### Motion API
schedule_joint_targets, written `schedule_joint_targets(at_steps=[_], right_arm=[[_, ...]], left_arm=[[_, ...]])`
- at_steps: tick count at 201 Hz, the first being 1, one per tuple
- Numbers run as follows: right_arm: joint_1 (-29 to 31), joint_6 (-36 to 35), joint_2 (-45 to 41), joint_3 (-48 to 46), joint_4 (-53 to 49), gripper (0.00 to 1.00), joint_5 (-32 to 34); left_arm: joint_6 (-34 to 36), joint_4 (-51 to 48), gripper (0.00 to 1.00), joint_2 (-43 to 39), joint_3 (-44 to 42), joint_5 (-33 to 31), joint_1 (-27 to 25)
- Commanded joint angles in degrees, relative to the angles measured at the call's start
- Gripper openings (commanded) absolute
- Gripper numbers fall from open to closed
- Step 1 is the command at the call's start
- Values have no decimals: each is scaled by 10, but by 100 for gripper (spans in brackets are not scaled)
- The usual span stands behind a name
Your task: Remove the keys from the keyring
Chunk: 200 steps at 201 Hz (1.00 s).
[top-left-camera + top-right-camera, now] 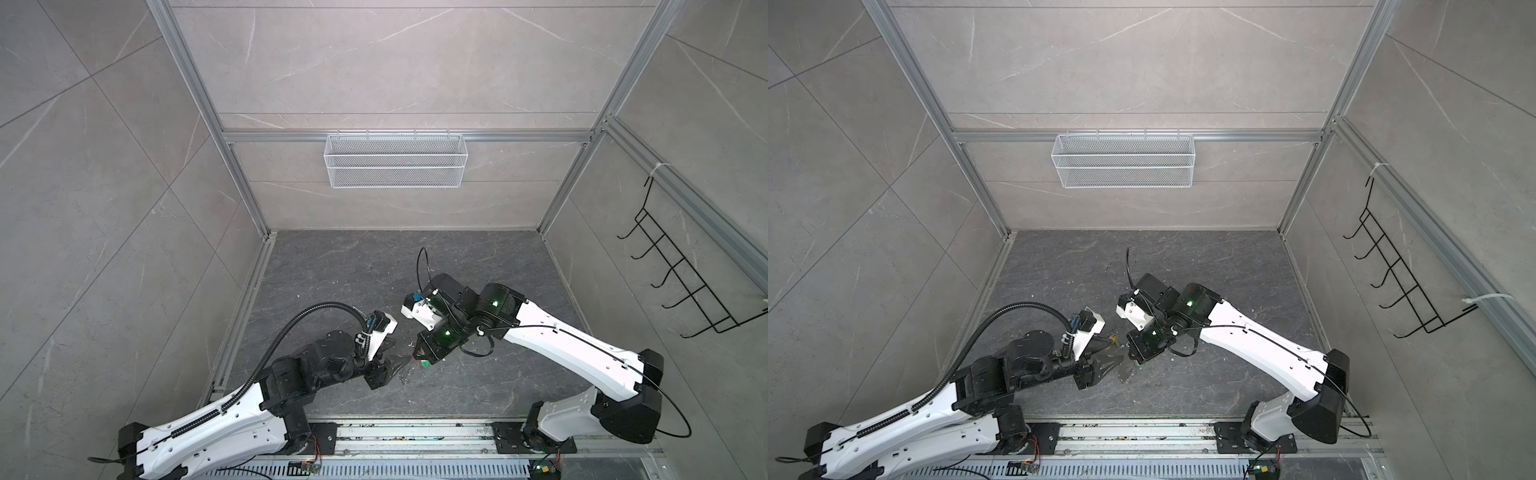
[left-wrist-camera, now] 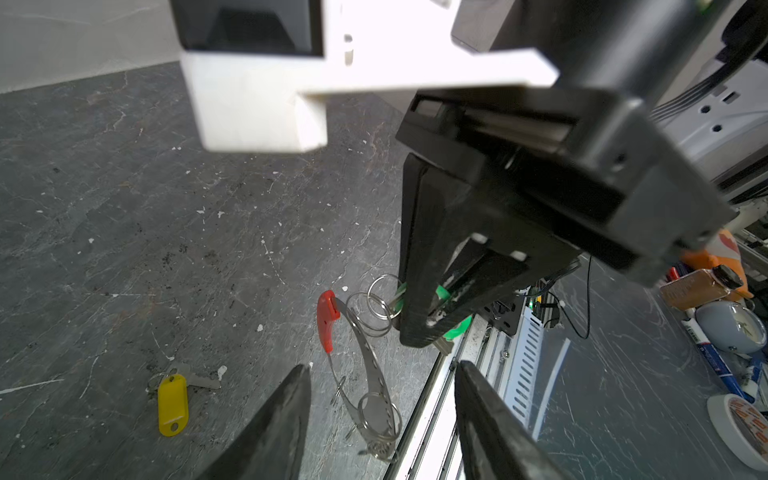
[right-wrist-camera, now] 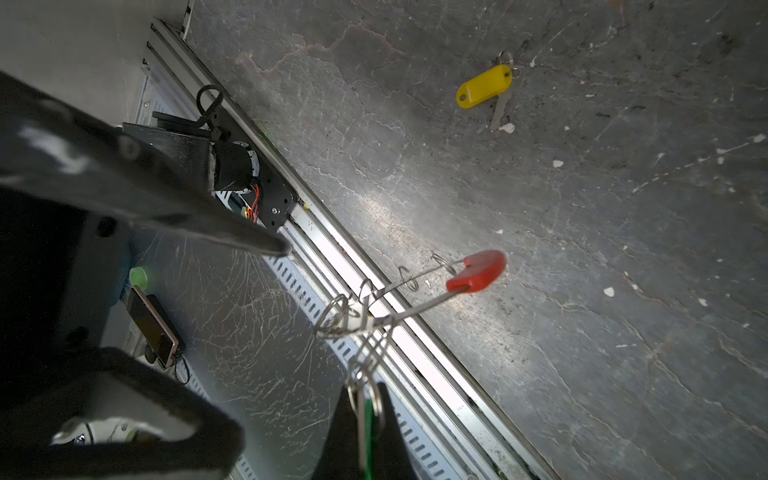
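The keyring (image 3: 478,271), a thin wire hoop with a red sleeve (image 2: 327,318) and small silver split rings on it, hangs in the air above the dark table. It dangles from the green-tagged key (image 3: 370,419), and my right gripper (image 3: 365,390) is shut on that key's tag (image 2: 446,295). My left gripper (image 2: 382,365) is open, with the hoop's lower end between its fingers (image 2: 286,411) and touching neither. The yellow-tagged key (image 2: 172,404) lies loose and flat on the table (image 3: 484,86), apart from the hoop. In both top views the two grippers (image 1: 419,357) (image 1: 1108,355) meet near the table's front middle.
An aluminium rail (image 1: 415,432) runs along the table's front edge, just below the hanging hoop. A white mesh basket (image 1: 395,160) hangs on the back wall and a black wire rack (image 1: 681,270) on the right wall. Bottles and a tape roll (image 2: 744,432) lie beyond the rail.
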Motion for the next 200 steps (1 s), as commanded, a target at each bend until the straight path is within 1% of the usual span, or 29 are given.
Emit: schedule_joint_targets(at_steps=[1,41,76,105,125,139,177,200], right_arm=[[-3,11,-18,18,9,0,-15],[-3,10,-25,27,4,0,-23],[-3,9,-30,36,-2,0,-28],[-3,10,-36,39,-5,0,-36],[-3,12,-39,32,-6,0,-42],[-3,12,-42,30,-7,0,-43],[-3,8,-50,22,-8,0,-49],[-3,1,-54,20,-10,0,-48]], left_arm=[[-8,29,58,8,0,-1,-3],[-12,29,57,24,-1,-17,-3],[-11,33,53,37,0,-23,-3],[-8,33,46,40,1,-32,-3],[-3,39,40,38,1,-32,-3],[-1,39,33,34,3,-33,-3],[5,36,23,32,8,-37,-3],[6,34,14,31,12,-35,-3]])
